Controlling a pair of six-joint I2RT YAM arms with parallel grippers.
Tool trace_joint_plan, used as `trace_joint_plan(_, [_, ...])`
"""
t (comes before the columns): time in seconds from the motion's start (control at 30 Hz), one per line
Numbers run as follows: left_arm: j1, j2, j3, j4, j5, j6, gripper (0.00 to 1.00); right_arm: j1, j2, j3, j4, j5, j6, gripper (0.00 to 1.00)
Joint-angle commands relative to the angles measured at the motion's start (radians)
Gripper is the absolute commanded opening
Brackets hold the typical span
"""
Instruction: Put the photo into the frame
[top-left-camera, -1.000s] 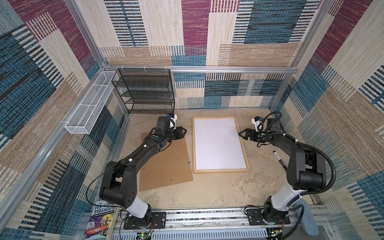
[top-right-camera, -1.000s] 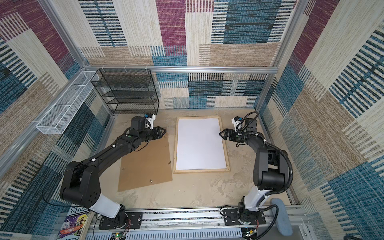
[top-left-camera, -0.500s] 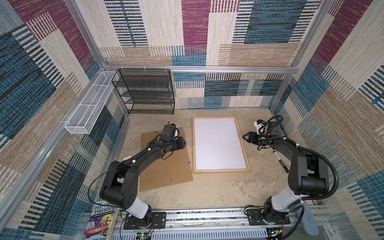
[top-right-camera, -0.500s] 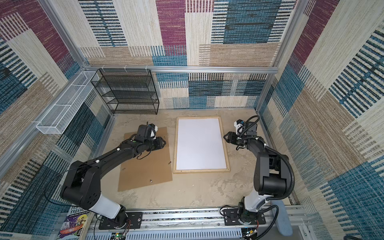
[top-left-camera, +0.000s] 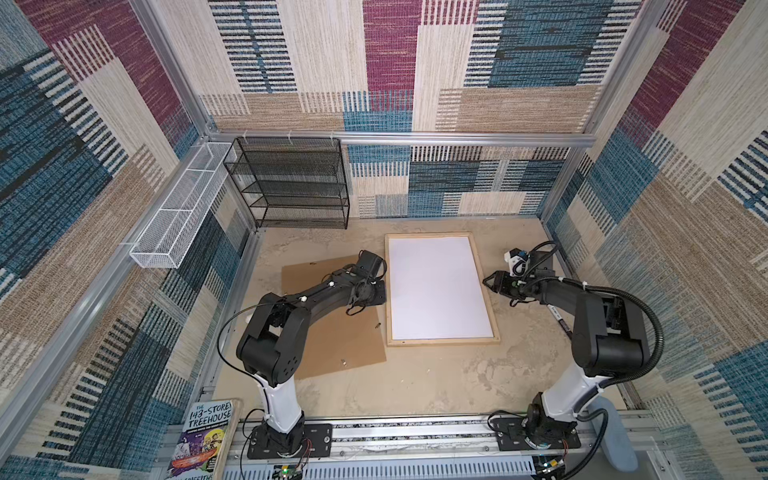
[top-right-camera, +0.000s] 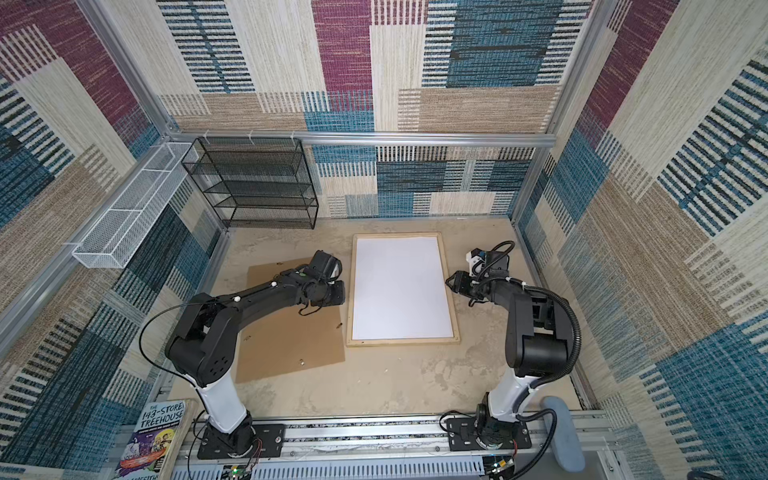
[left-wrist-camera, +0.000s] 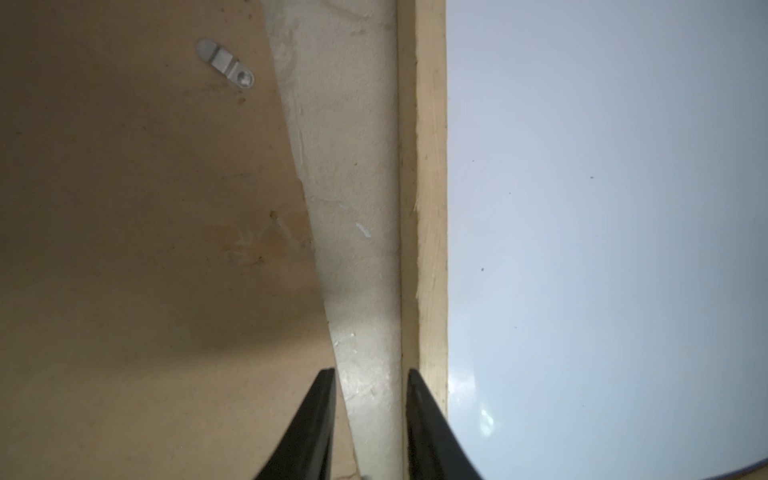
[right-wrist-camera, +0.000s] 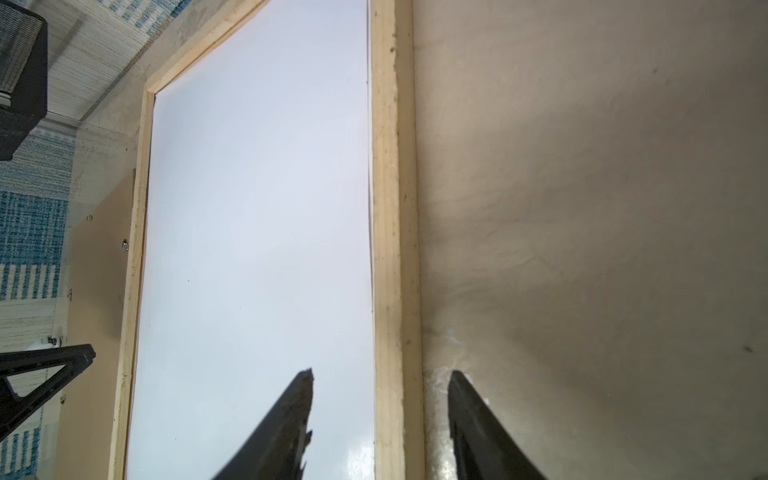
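A white sheet (top-left-camera: 438, 286) was contained in the frame (top-left-camera: 442, 342). One rail was straddled by the spread right gripper (right-wrist-camera: 380, 374); the left gripper (left-wrist-camera: 371, 372), slightly parted and empty, was held beside the opposite rail.

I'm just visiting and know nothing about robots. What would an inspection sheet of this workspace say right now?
Surface: mottled beige table, flat.
Job's things: pale wood frame lies flat; a white sheet fills it. No printed picture shows, so I cannot tell if it is the photo.
Clutter: brown backing board left of the frame, with small metal clips; a book at the front edge.
Tools: left tool open, empty, over the gap between board and frame; right tool open, astride the frame's edge strip, contact unclear.
Cables: ribbed hose arcs off the right arm, away from the frame.
Surroundings: black mesh shelf at the back, white wire basket on the side wall, patterned walls.
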Motion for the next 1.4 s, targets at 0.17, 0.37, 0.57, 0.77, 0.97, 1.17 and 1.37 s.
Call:
trace_joint_plan(0.17, [-0.018, 0.044, 0.016, -0.007, 0.02, -0.025, 0.32, 0.0, 0.024, -0.003, 0.083, -0.07, 0.031, 0.58])
trace_joint_plan(0.37, [-0.028, 0.062, 0.028, 0.0, 0.048, -0.034, 0.31, 0.0, 0.054, 0.002, 0.082, -0.112, 0.02, 0.58])
trace_joint_plan(0.57, [-0.051, 0.073, 0.026, 0.041, 0.084, -0.056, 0.31, 0.0, 0.057, -0.003, 0.097, -0.122, 0.021, 0.57])
trace_joint_plan(0.77, [-0.076, 0.1, 0.048, 0.059, 0.102, -0.07, 0.31, 0.0, 0.054, 0.001, 0.091, -0.11, 0.02, 0.57])
trace_joint_plan(0.97, [-0.093, 0.112, 0.041, 0.14, 0.124, -0.077, 0.31, -0.004, 0.053, 0.009, 0.064, -0.076, 0.006, 0.57])
trace_joint_plan(1.17, [-0.105, 0.139, 0.074, 0.143, 0.144, -0.078, 0.31, -0.025, 0.03, 0.002, 0.048, -0.054, -0.001, 0.57])
trace_joint_plan(1.37, [-0.117, 0.138, 0.081, 0.134, 0.133, -0.083, 0.31, -0.035, 0.015, 0.003, 0.034, -0.039, -0.008, 0.57])
